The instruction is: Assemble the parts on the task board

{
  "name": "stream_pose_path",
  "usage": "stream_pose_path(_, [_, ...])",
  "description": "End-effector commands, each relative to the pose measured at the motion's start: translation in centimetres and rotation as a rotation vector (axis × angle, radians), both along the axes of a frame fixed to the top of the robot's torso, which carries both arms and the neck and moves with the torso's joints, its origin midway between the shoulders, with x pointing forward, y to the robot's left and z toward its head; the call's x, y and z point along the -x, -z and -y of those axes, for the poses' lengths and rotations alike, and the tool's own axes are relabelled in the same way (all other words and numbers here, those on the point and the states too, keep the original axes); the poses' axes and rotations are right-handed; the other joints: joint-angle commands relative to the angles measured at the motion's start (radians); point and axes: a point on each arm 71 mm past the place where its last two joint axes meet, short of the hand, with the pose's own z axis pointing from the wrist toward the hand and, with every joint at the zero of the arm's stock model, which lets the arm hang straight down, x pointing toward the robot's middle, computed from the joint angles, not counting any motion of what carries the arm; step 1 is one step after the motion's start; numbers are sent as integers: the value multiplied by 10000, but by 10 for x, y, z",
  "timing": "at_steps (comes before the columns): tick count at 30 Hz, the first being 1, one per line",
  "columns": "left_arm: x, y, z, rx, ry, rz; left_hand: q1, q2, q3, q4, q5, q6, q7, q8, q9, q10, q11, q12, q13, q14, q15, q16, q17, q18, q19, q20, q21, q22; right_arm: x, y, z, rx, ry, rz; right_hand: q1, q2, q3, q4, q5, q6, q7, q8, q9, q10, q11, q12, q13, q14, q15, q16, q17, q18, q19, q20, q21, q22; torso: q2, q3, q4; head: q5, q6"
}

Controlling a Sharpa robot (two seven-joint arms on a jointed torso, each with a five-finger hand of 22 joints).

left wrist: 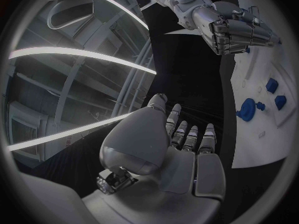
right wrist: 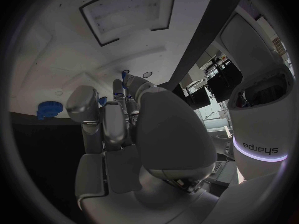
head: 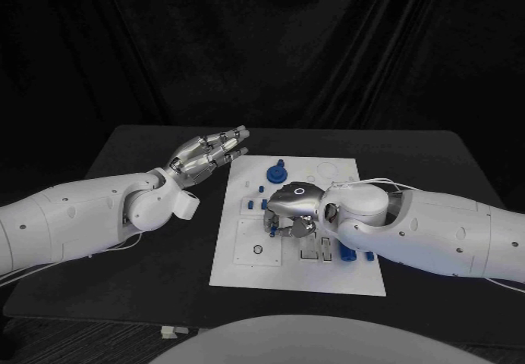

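My L silver hand (head: 208,155) hovers empty, fingers straight, off the flat white task board (head: 246,269) at 9 o'clock. R silver hand (head: 293,212) curled over board centre; holding a small blue part. Small blue parts (head: 274,171) at 12. Insertion step, I judge; next needs careful alignment.

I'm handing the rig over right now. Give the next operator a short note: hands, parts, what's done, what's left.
Left hand: open, fingers straight, raised beside the task board, holding nothing.
Right hand: down over the board's middle, fingers curled among the parts; it grips a small blue one.
Parts: round blue part at the board's far end, small blue pieces near the right wrist.
Done: unclear. Left: seat the remaining pieces.
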Motion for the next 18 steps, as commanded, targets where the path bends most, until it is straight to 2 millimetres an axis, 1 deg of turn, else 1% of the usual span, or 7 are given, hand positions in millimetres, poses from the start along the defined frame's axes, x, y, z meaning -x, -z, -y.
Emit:
stream_pose_path(1, [1, 0, 1, 143, 121, -19, 2, 78, 50, 17, 33, 24, 16, 40, 12, 67, 29, 55, 5, 56, 3, 36, 11, 201, -4, 38, 32, -15, 2, 2, -1, 104, -39, -89, 81, -31, 35, -21, 25, -69, 13, -58, 10, 47, 4, 33, 6, 224, 44, -47, -8, -40, -18, -8, -17, 1240, -4, -2, -3, 6, -1])
stream_pose_path(5, [0, 1, 1, 123, 129, -44, 0, 83, 53, 21, 26, 9, 21, 37, 9, 62, 33, 55, 4, 53, 8, 35, 10, 200, -8, 40, 29, -27, 2, 2, -1, 99, -48, -90, 73, -23, 41, -21, 22, -66, 14, -59, 12, 50, 5, 34, 8, 219, 46, -54, -14, -37, -25, -7, -35, 1236, -5, -1, 0, -18, -1])
stream_pose_path(18, [0, 2, 1, 78, 167, -121, -2, 91, 58, 25, 21, -4, 27, 35, 7, 57, 39, 54, 3, 53, 15, 35, 10, 199, -10, 41, 27, -36, 3, 2, -3, 90, -98, -100, 61, -17, 44, -18, 18, -64, 16, -61, 14, 50, 7, 33, 9, 212, 47, -67, -31, -37, -29, -6, -37, 1235, 0, -2, 2, -13, -1])
